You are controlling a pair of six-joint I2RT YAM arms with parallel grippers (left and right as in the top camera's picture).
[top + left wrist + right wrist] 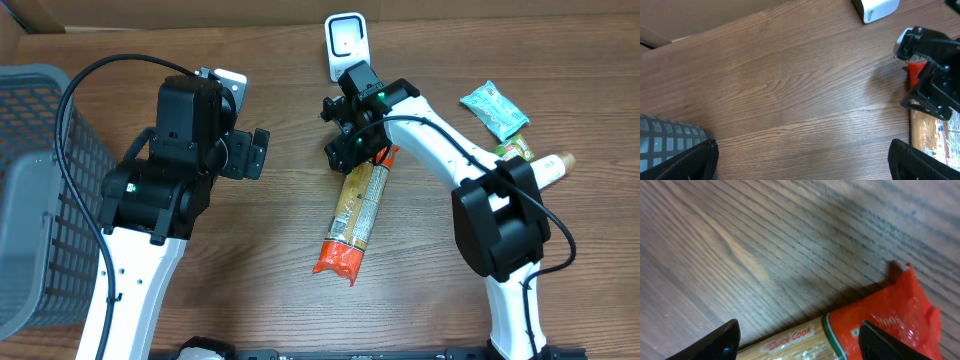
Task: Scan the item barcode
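**Right gripper (797, 342) spread over packet's (358, 215) red end**

Packet lies flat on the table (250, 250), near the scanner (345, 40). Pinch squarely across its width so you can lift it without twisting. Your left gripper (802, 160) hangs spread, well apart.

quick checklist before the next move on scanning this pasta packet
1. Right claw jaws apart: ok, open.
2. Packet gripped: not ok, it lies on the table with the right claw over the end nearer the scanner.
3. Scanner unblocked: not ok, the right claw hangs between it and the packet.
4. Barcode facing the scanner: cannot tell, no barcode shows in any view.
5. Left claw out of the way: ok, open, empty, over bare wood off to the side.
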